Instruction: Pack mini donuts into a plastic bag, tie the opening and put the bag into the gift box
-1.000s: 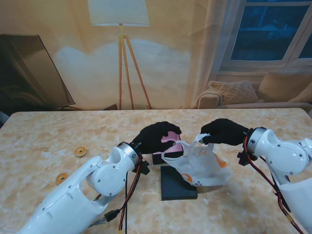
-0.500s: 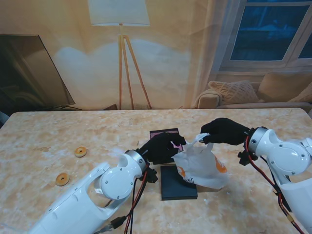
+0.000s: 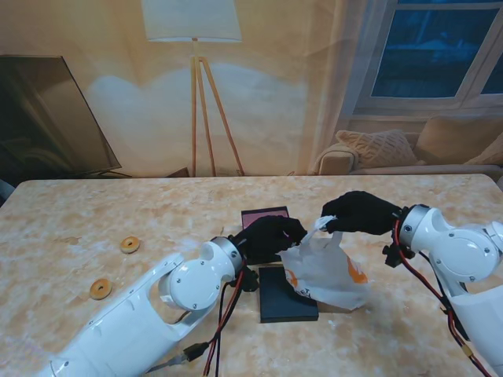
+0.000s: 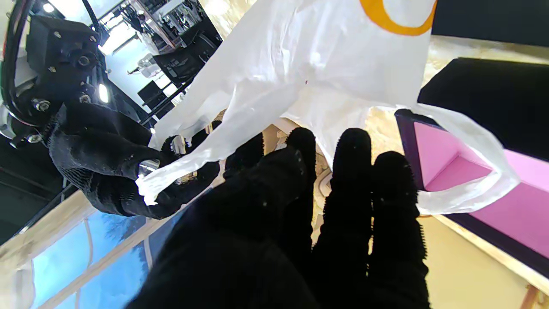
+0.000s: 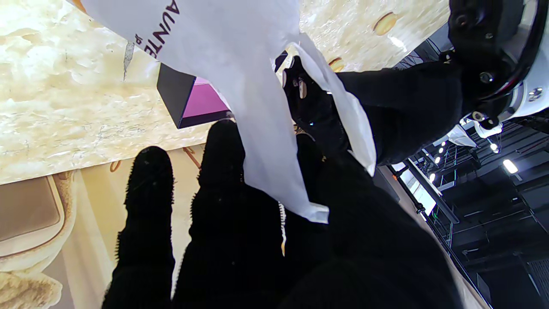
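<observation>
A white plastic bag [image 3: 326,271] with orange print hangs between my two black-gloved hands, its lower part resting over the black lid [image 3: 279,302]. My right hand [image 3: 357,212] is shut on one bag handle, which shows as a twisted strip in the left wrist view [image 4: 193,167]. My left hand [image 3: 271,236] sits close against the bag's left side, with the other handle loop [image 4: 467,189] running behind its fingers [image 4: 356,184]. The gift box [image 3: 263,214], pink inside, lies open just beyond my left hand. No donuts can be made out inside the bag.
Two mini donuts [image 3: 130,244] [image 3: 100,288] lie on the marble table [image 3: 94,212] far to the left. The lid lies flat nearer to me than the box. A floor lamp, window and sofa stand beyond the far table edge.
My left hand has drawn nearer to me and toward the bag, uncovering the pink box. The bag has gone from stretched wide to bunched and hanging. The right hand has hardly moved.
</observation>
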Tool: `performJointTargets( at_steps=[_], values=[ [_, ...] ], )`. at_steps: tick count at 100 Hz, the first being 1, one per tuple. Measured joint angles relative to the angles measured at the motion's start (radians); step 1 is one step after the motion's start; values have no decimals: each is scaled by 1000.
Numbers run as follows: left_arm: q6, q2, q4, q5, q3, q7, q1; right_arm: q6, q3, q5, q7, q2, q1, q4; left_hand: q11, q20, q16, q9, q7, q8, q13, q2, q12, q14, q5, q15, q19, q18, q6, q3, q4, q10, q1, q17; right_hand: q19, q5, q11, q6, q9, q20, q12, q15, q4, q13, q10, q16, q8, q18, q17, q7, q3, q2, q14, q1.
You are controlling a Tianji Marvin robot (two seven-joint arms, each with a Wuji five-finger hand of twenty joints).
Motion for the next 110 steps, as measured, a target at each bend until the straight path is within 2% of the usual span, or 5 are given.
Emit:
performJointTargets(
  at_steps=[14, 26, 36, 80, 110],
  values=[
    [-59, 2, 43, -35, 25, -10, -39, 6, -4, 9, 0, 0, 3, 1, -5, 0, 23, 45, 41, 0, 28, -58, 0, -14, 42, -32, -20, -22, -25, 135, -1, -16, -41, 37, 0, 0, 0, -3, 0, -4, 2, -1, -9, 0, -6, 0, 0, 0, 0, 0, 0, 0, -2, 0],
    [-91, -6, 92, -105, 54, -19, -77, 12, -6, 21, -1, 0, 5, 1, -16, 0, 23, 82, 65, 0, 83, -104, 0, -25, 56, -33, -15, -34, -31, 171, -10, -26, -61, 96, 0, 0, -1, -4, 0, -9, 2, -8, -9, 0, -10, 0, 1, 0, 0, 0, 0, 0, -2, 0],
    [-107, -15, 108, -102, 60, -17, -83, 9, -6, 22, 0, 0, 7, 2, -45, -15, 23, 131, 82, -20, 145, -141, 9, -29, 80, -33, 4, -35, -38, 185, -31, -26, -69, 156, 0, 0, -10, -4, 1, -9, 23, -9, -9, 0, -16, 0, 4, -1, 0, 0, 0, 0, -4, 0],
    [-99, -28, 149, -141, 96, -37, -122, 8, -3, 30, -7, -1, 9, 9, -43, -15, -29, 177, 108, -35, 257, -139, 49, -45, 80, 47, 114, -35, -40, 185, -31, -2, -82, 301, -8, 0, -12, -17, 4, -20, 23, -14, -19, 22, -41, 0, 23, -12, 7, -1, 13, 0, -18, -12],
    [-30, -42, 153, -207, 95, -39, -122, 0, 1, 30, -8, -1, 9, 10, 35, -15, -75, 153, 77, -51, 351, -63, 35, -63, 63, 136, 202, -35, 8, 107, -30, 49, -58, 414, -9, -1, -22, -51, 17, -23, 23, -21, -19, 40, -58, 0, 33, -24, 16, -1, 45, 0, -30, -49]
  ],
)
